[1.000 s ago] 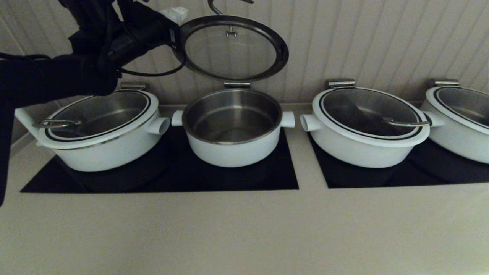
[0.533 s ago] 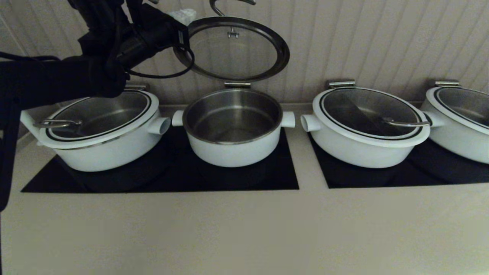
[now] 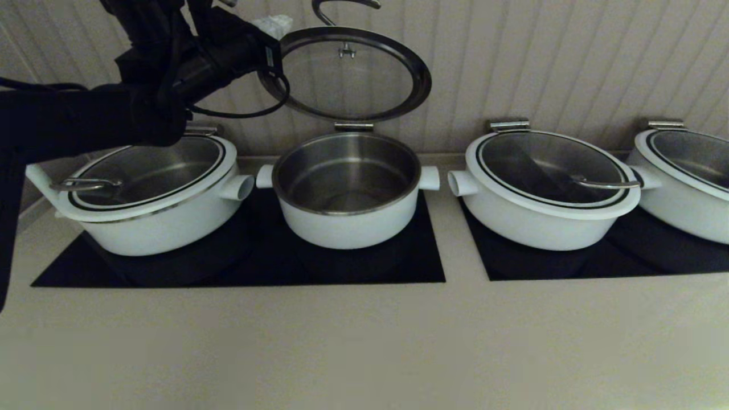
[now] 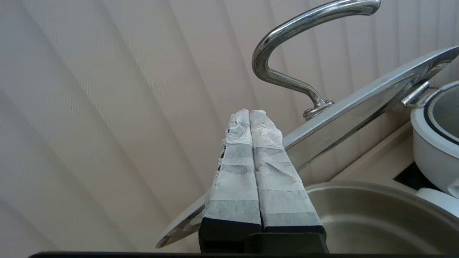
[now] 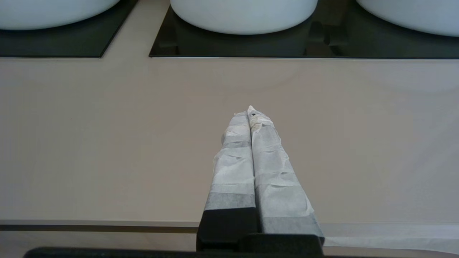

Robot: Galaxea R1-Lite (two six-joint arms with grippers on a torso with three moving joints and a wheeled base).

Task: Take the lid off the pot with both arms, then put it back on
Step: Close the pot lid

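The lid (image 3: 347, 73) is standing tilted open at twelve o'clock above the pot (image 3: 346, 191), the clenched left gripper (image 4: 250, 114) touching its rim, the right gripper (image 5: 252, 113) clenched over the counter (image 5: 107, 143).

My left arm reaches up and inward from my left side, its black links and looping cable bunched behind the wrist. My left end effector (image 4: 250, 114) is raised high at the far end of that reach, its two white-wrapped fingers (image 4: 235, 172) pressed flat together with nothing between them. My right end effector (image 5: 252, 111) hangs low, pointing forward, its taped fingers (image 5: 276, 172) likewise closed tip to tip.
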